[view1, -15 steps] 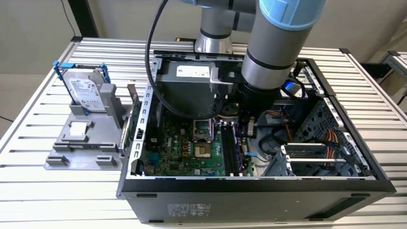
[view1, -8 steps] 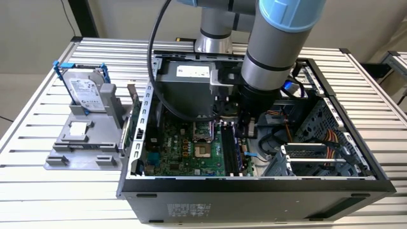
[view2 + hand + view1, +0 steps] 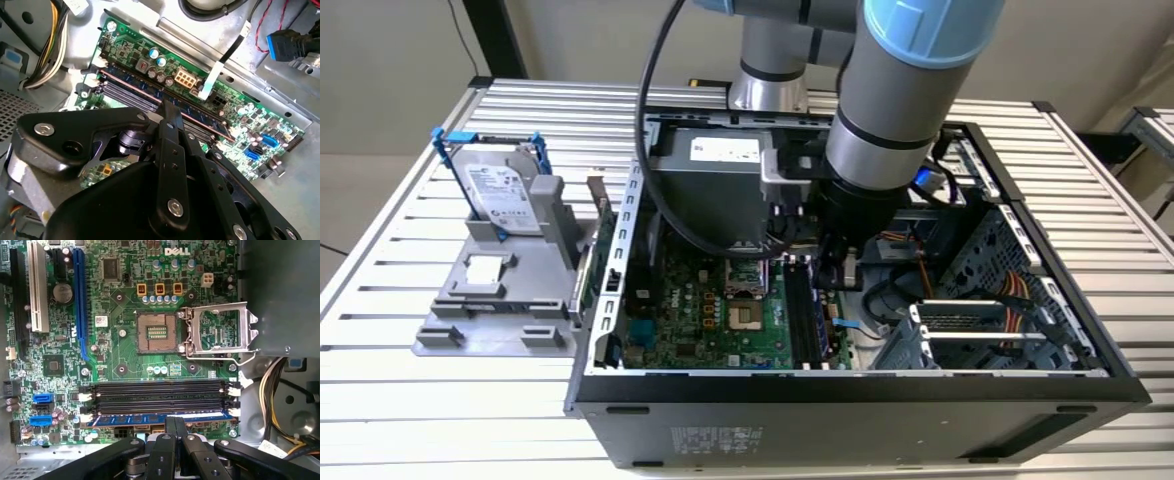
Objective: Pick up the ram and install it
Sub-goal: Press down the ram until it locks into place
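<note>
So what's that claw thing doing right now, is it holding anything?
Gripper: fingers together, pressed down on the ram, which sits in the motherboard slot nearest it. Looks shut on the ram.

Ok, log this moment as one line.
gripper: shut on ram | ram: in the slot nearest gripper | place: motherboard, open case

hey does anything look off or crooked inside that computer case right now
Nothing looks damaged or spilled. The ram lies level along the slot nearest the claw, parallel to the empty black slots. The one oddity is the CPU socket: its metal retention frame is swung open and the socket is empty.
</note>
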You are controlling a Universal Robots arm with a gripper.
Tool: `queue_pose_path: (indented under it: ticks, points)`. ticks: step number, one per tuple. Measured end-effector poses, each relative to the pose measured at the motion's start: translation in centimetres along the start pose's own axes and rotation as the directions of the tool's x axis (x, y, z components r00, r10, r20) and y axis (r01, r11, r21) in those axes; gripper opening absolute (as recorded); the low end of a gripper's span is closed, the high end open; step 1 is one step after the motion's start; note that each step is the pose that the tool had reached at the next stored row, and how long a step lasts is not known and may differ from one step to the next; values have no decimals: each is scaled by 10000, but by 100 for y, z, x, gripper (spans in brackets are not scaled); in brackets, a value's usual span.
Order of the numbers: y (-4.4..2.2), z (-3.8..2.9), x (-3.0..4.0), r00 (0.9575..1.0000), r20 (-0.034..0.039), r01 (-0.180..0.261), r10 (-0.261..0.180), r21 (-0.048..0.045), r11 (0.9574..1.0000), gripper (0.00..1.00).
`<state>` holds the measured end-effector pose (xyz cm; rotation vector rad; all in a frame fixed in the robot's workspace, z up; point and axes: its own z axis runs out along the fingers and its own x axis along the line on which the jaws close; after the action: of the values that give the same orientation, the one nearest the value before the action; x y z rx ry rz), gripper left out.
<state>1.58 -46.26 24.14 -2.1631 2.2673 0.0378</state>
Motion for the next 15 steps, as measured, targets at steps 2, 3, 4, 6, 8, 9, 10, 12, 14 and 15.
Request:
queue_pose_path:
  ticks: [2,3,4,6,8,9,10,12,14,15]
  points:
    - [0,0,0,10000,-1,93,-93,-4,10000,0]
    - [0,1,0,9999,-1,123,-123,-7,9999,0]
    - [0,1,0,9999,-1,148,-148,-8,9999,0]
    - [0,1,0,9999,-2,162,-162,-9,9999,0]
    - [0,1,0,9999,-2,163,-163,-10,9999,0]
    - [0,1,0,9999,-1,163,-163,-9,9999,0]
    - [0,1,0,9999,-2,164,-164,-9,9999,0]
    - [-1,6,0,9999,2,165,-165,-9,9999,0]
    - [-6,14,0,9999,-1,167,-167,-13,9999,0]
    - [-9,19,0,9999,-1,168,-168,-16,9999,0]
